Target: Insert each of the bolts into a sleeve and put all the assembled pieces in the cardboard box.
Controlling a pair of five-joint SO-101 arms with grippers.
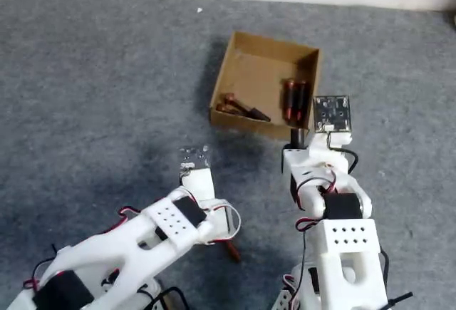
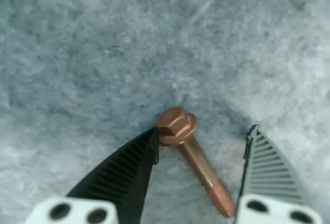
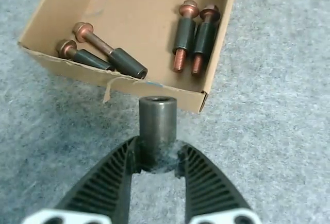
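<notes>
Left gripper [image 2: 203, 131]: jaws wide open, nothing held. The bolt [image 2: 193, 157] lies flat on the grey carpet [image 2: 103, 38], inside the gap. Its hex head is out at the tips, touching the inner edge of the black finger [image 2: 124, 172]. The shank slants back across the gap, threaded end close to the base of the pale finger [image 2: 265, 167]. So the long axis is diagonal to the closing line, neither square across nor along the fingers. The left arm is plainly the nearer one to this bolt. Judgement: closing from here would catch it skewed near the head and might swivel it.

Right gripper [image 3: 158, 154]: jaws nearly closed, clamped on the near end of a dark sleeve [image 3: 157, 118]. The sleeve sticks straight out past the tips, axis in line with the fingers, open bore at the far end, no bolt in it. Just beyond that end is the front wall of the cardboard box [image 3: 77, 67]. Farther in lie four assembled pieces [image 3: 195, 36]: two side by side against one wall, two angled near the front wall.

Judgement: the bolt's threaded end has to meet that bore, so the grasp should leave the shank free.
</notes>
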